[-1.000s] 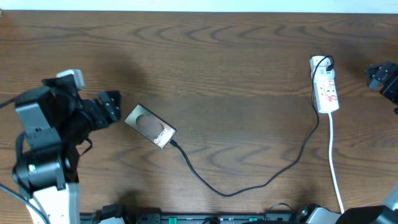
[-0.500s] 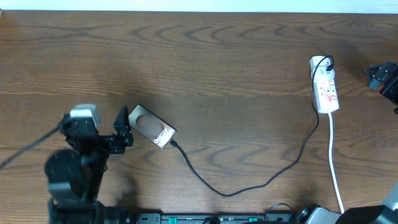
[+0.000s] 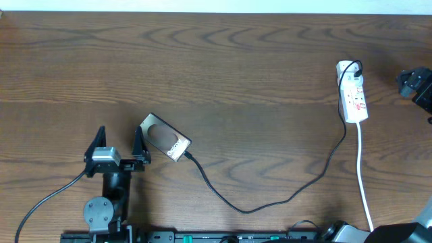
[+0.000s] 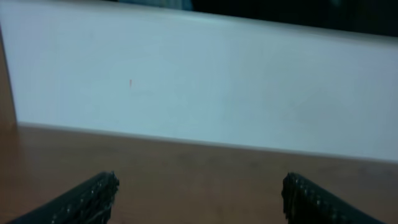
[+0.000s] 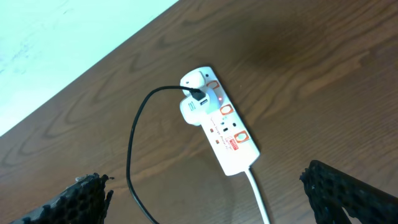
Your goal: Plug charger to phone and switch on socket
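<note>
The phone point(image 3: 163, 137) lay left of centre in the overhead frame, the charger point(image 3: 244, 210) apparently seated in its lower-right end and running to the socket point(image 3: 352, 91) at upper right, so switching on seemed the step in hand. The left gripper point(image 3: 119, 140) stood spread and empty just left of the phone; the right gripper point(image 5: 202, 183), likewise spread, hung near the socket, and would need to press a red switch point(image 5: 227, 110) squarely.

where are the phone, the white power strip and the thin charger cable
glossy bronze rectangular smartphone point(image 3: 164, 137), overhead view, middle of its face
white elongated power strip point(image 5: 222, 126), right wrist view, its top face
thin black charger cable point(image 3: 244, 211), overhead view, lowest bend of its loop
</note>
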Action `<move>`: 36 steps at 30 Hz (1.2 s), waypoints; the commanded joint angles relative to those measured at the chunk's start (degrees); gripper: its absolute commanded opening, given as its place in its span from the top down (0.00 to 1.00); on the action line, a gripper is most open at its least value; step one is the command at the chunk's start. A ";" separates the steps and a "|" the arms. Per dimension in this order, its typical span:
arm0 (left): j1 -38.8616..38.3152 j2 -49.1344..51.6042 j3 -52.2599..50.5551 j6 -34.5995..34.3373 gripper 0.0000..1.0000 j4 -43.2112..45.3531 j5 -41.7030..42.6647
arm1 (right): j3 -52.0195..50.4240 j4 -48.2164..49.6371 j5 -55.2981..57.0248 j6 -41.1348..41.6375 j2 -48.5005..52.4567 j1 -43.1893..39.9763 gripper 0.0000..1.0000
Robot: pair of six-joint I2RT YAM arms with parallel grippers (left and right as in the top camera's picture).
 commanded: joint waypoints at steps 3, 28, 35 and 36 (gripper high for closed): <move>0.50 -3.39 -0.11 0.98 0.14 -11.93 -0.33 | 0.28 -0.07 -0.37 0.33 0.13 0.44 0.01; 0.59 -5.73 -0.09 2.47 0.14 -22.08 -0.52 | 0.28 -0.11 -0.35 0.33 0.13 0.44 0.01; 0.59 -5.73 -0.09 2.47 0.14 -22.08 -0.52 | 0.28 -0.11 -0.35 0.33 0.13 0.37 0.01; 0.59 -5.73 -0.09 2.47 0.14 -22.08 -0.52 | 0.28 -0.13 -0.35 0.33 0.13 0.39 0.01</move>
